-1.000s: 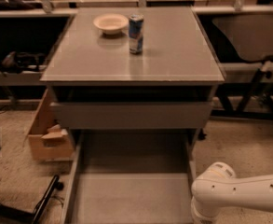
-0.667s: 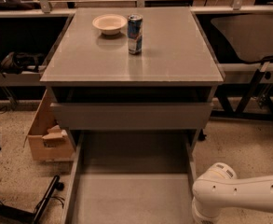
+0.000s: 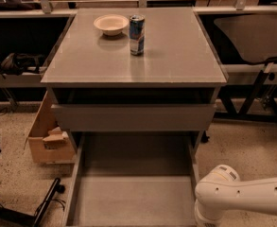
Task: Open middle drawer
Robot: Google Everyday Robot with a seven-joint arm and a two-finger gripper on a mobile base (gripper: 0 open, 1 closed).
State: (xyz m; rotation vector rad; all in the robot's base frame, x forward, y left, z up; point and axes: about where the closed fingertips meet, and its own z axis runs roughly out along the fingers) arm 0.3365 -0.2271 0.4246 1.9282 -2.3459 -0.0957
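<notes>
A grey cabinet (image 3: 133, 56) stands in the middle. Under its top is a dark gap, then a flat grey drawer front (image 3: 133, 118). Below that, the middle drawer (image 3: 133, 183) is pulled far out toward me. Its wide shallow grey box lies open and empty, and its front panel is below the picture's edge. My white arm (image 3: 242, 197) reaches in from the lower right, beside the drawer's right wall. The gripper is out of view below the frame.
A white bowl (image 3: 111, 23) and a blue can (image 3: 137, 28) stand on the cabinet top. An open cardboard box (image 3: 46, 141) sits on the floor at the left. Black stands and cables lie at the lower left (image 3: 43, 205), and a dark table frame (image 3: 258, 89) is at the right.
</notes>
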